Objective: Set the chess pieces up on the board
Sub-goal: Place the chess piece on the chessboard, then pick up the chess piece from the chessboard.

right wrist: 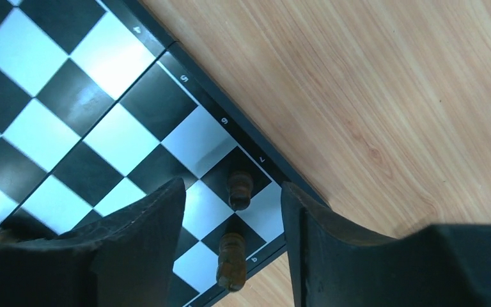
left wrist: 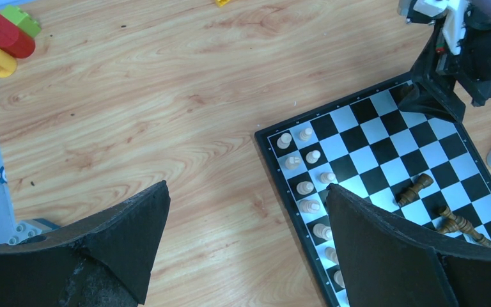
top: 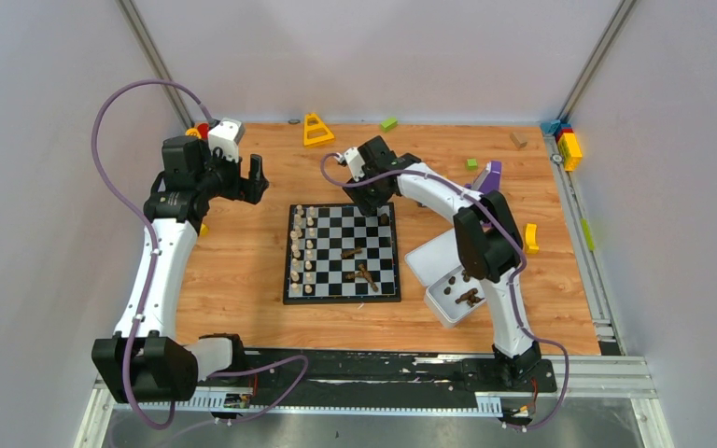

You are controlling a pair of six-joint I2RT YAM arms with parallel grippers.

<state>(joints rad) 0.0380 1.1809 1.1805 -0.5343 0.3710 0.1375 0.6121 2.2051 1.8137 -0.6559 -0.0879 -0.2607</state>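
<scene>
The right gripper [right wrist: 231, 204] has its fingers [right wrist: 147, 243] apart and grips nothing. Two upright dark pieces [right wrist: 240, 187] stand in the gap, on edge squares of the board [top: 334, 230] (its 1 o'clock corner in the top view). The cream pieces [top: 303, 252] stand in two files along the board's 9 o'clock side. Other dark ones lie flat near its centre, and some lie in the tray [top: 441, 310] at 4 o'clock. The left gripper [left wrist: 249, 249] hangs wide open over the table [top: 243, 271], at 10 o'clock from the board.

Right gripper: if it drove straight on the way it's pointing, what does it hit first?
Likely the dark chess piece standing between the open jaws of the right gripper, on an edge square of the board. The fingers would land on the board either side. Depth is unclear from the wrist view.
</scene>
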